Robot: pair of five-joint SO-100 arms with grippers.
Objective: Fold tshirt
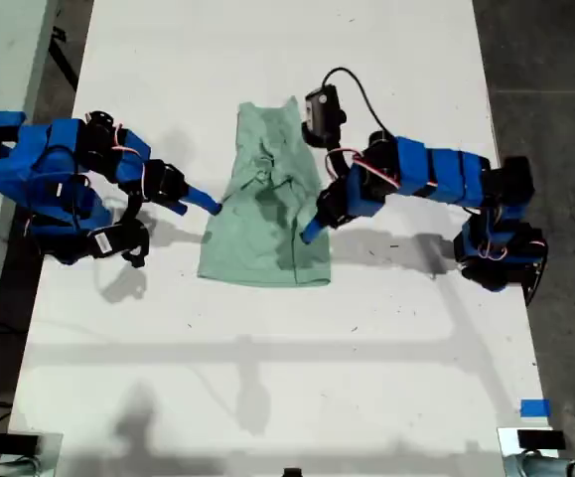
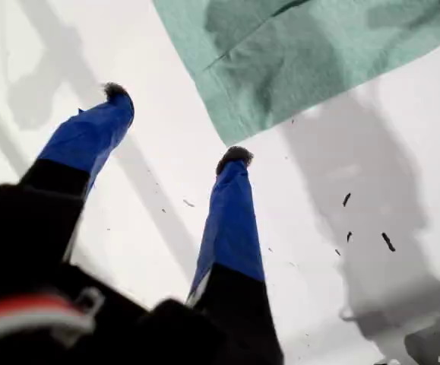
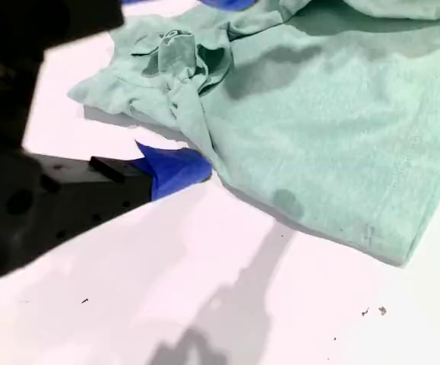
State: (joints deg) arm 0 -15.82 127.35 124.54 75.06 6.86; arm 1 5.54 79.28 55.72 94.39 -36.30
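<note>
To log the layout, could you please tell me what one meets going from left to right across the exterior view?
My second arm → the tshirt → my first arm.

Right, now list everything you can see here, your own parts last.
shirt: one, pale mint green, lying rumpled mid-table between the two arms.
table: one, white, under everything.
tape: one small blue piece, near the table's bottom corner at the exterior view's right.
floor: dark grey, along the exterior view's right.
my first gripper: one, blue fingers, open and empty, by the shirt's lower corner at the exterior view's right.
my second gripper: one, blue, its tip at the shirt's edge on the exterior view's left; whether it is open or shut cannot be told.
</note>
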